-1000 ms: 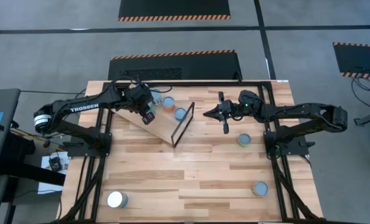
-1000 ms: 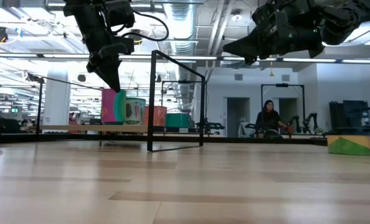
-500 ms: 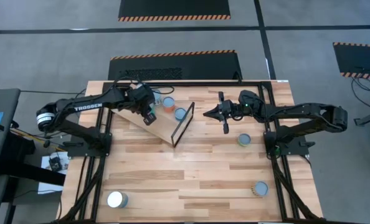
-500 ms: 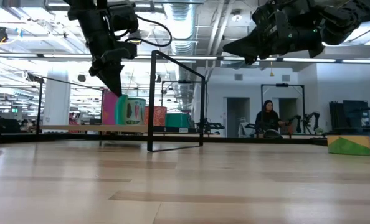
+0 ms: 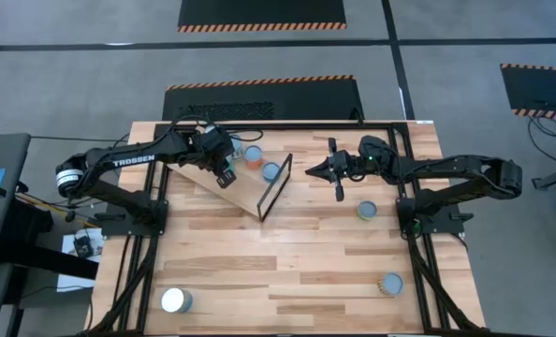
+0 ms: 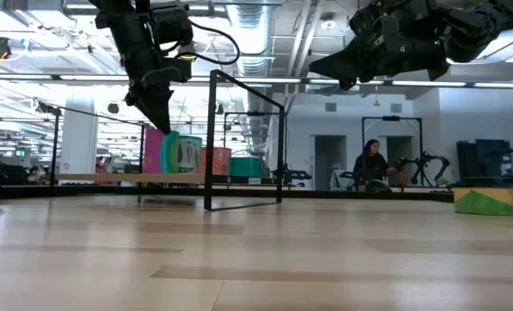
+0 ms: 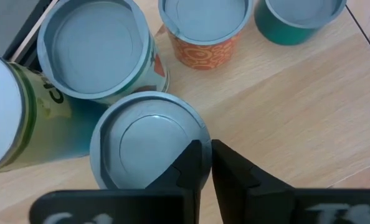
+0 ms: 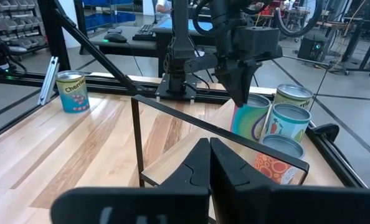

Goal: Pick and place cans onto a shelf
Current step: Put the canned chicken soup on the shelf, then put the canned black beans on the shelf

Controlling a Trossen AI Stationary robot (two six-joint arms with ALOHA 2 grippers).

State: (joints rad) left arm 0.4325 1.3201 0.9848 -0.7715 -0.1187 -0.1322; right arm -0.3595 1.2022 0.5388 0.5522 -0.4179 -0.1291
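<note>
The shelf (image 5: 245, 194), a tilted light-wood board with a black frame (image 5: 276, 187), stands at the table's far left. Several cans stand on it, among them an orange one (image 7: 203, 28), a teal one (image 7: 294, 18) and a pink-and-teal can (image 6: 163, 151) with a grey top (image 7: 141, 143). My left gripper (image 7: 205, 149) points down at that can's top edge, its fingers a narrow slit apart. My right gripper (image 5: 308, 172) hovers level, shut and empty, to the right of the shelf's frame. My left gripper comes steeply from above onto the grey-topped can's rim (image 7: 201, 129), on the side toward the shelf's frame. One fingertip (image 7: 194, 155) is inside the rim and the other outside. The tips hide the rim between them. The can stands upright on the shelf board.
Loose cans stand on the plank tabletop: one at the right (image 5: 366, 211), one near the front right (image 5: 390, 284), one at the front left (image 5: 176, 300). The black table frame (image 5: 409, 168) borders both sides. A person sits in the room far behind (image 6: 373, 164).
My left gripper has shifted slightly toward the shelf's framed end with the pink-and-teal can. In the low view the can's top now stands a little lower than a second ago.
</note>
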